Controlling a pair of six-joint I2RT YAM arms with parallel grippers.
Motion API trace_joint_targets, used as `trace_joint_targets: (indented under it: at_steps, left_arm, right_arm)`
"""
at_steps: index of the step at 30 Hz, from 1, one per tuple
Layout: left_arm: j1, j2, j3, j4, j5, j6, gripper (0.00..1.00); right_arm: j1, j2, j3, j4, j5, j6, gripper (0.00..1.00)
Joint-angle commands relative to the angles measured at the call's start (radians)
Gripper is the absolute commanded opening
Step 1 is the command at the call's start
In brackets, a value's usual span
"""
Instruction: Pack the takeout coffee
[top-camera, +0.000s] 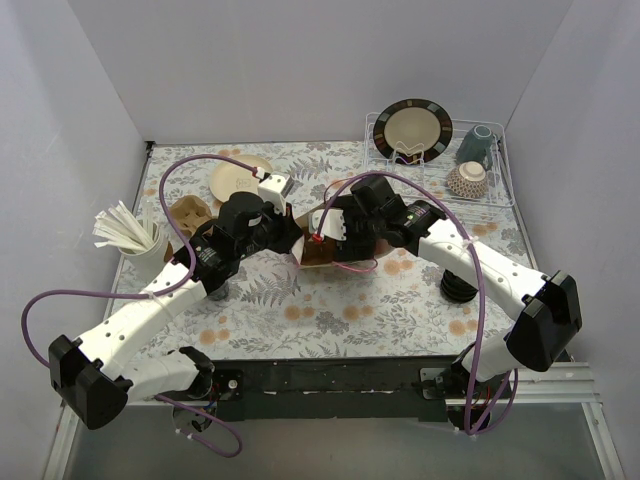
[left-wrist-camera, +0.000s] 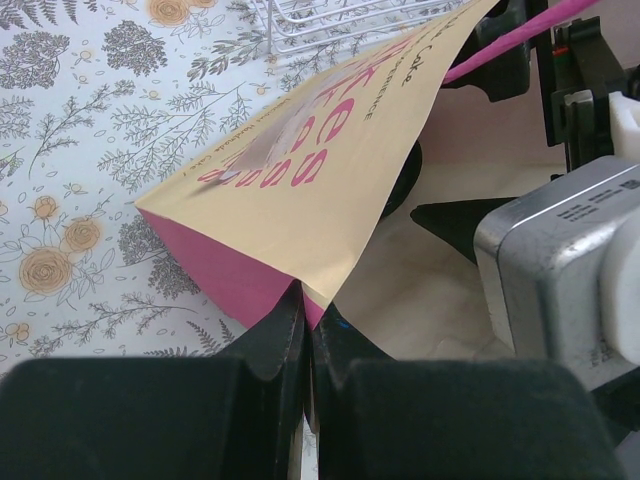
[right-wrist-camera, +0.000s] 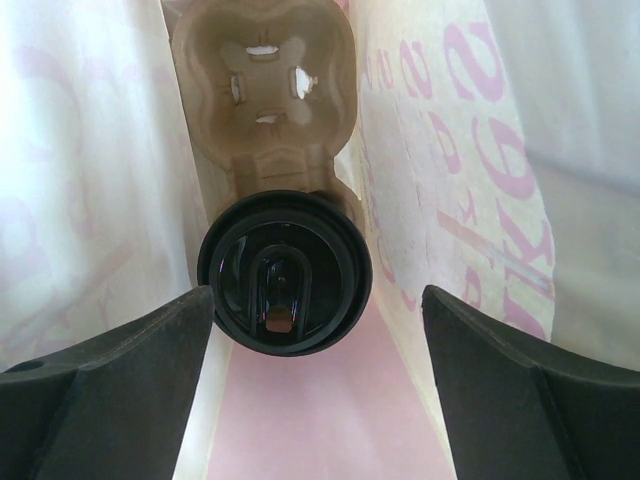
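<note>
- While the cup (right-wrist-camera: 285, 272) sits lid-up in the near slot of a cardboard carrier (right-wrist-camera: 265, 90) deep in the bag (left-wrist-camera: 300, 170), the step in hand looks like release and back-out.
- Right gripper (right-wrist-camera: 315, 300) is inside the bag, jaws wide apart on either side of the lid, gripping nothing.
- Its fingers (right-wrist-camera: 120, 370): one sits just beside the lid rim, contact unclear; the other is apart from it.
- Left gripper (left-wrist-camera: 305, 335) is pinched together on the bag's top edge, holding the mouth open.
- To do it well: back the right gripper out along the bag's own axis with the jaws spread, so neither finger catches the lid.
- No sideways drift; the paper walls are near on both sides.
- The left pinch should hold until the right arm is out, or the mouth may fold onto it.
- Risk, as a guess: a snagged finger tips the cup or tears the paper.
- Far carrier slot is empty.
</note>
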Motion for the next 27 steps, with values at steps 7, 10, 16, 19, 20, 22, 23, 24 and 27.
trace_joint_targets:
  at_steps: [7,10,16,19,20,22,23,24,27]
  left_arm:
    - [-0.004,-0.014,0.033,-0.001,0.010,0.010,0.00]
    - [-0.004,-0.019,0.022,0.002,0.018,0.005,0.00]
    - [-0.004,-0.034,-0.001,0.010,0.019,0.002,0.00]
    - [-0.004,-0.042,-0.005,0.008,0.019,0.001,0.00]
    - [-0.004,-0.043,-0.009,0.008,0.019,0.002,0.00]
    - [-0.004,-0.046,-0.009,0.007,0.015,0.004,0.00]
    - [-0.004,-0.050,-0.010,0.007,0.013,0.004,0.00]
    - [-0.004,-0.051,-0.012,0.005,0.012,0.004,0.00]
    - [-0.004,-0.053,-0.013,0.005,0.010,0.004,0.00]
  right_arm:
    - [0.002,-0.003,0.052,0.001,0.009,0.032,0.60]
    - [0.002,0.005,0.049,0.004,0.009,0.038,0.47]
    - [0.000,0.023,0.021,0.033,0.021,0.043,0.40]
    - [0.000,0.034,0.009,0.058,0.037,0.047,0.34]
    - [0.000,0.036,0.006,0.077,0.062,0.061,0.31]
    - [0.000,0.042,-0.008,0.093,0.102,0.067,0.29]
    - [0.000,0.042,-0.012,0.101,0.122,0.072,0.29]
    - [-0.001,0.045,-0.016,0.107,0.122,0.073,0.29]
    - [-0.001,0.055,-0.025,0.116,0.104,0.090,0.28]
